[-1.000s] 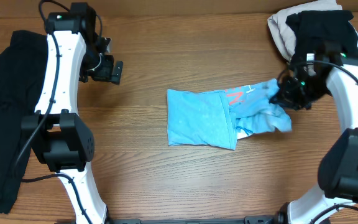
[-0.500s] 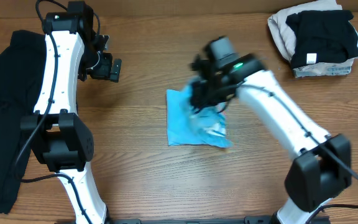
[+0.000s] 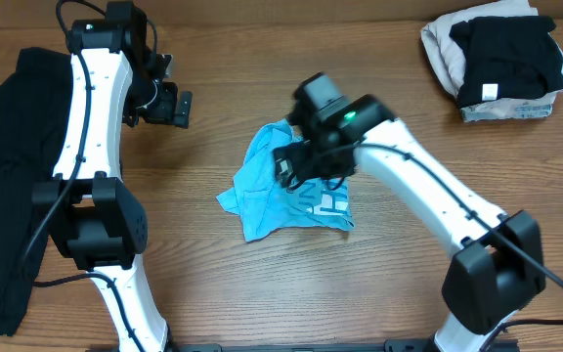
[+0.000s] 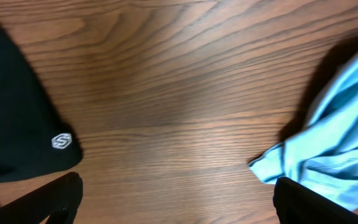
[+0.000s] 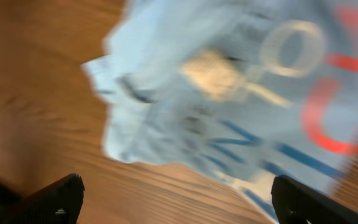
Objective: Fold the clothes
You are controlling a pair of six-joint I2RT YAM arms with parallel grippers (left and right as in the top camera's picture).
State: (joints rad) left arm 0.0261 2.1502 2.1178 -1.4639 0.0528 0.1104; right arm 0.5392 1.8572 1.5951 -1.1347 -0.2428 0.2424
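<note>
The light blue T-shirt [image 3: 257, 196] lies crumpled at the centre of the worktop [image 3: 262, 293], print up at its 4 o'clock corner. Right claw [image 3: 289, 166] hangs spread wide over it, grasping nothing; left claw [image 3: 176, 108], also spread and empty, waits at 10 o'clock. Risk: a pinch into the bunched layers would drag the whole heap askew and spoil the fold

I can't read the T-shirt [image 5: 241, 93] print, right wrist cam's all blur; overhead, the right arm [image 3: 418, 188] hides part of it.
</note>
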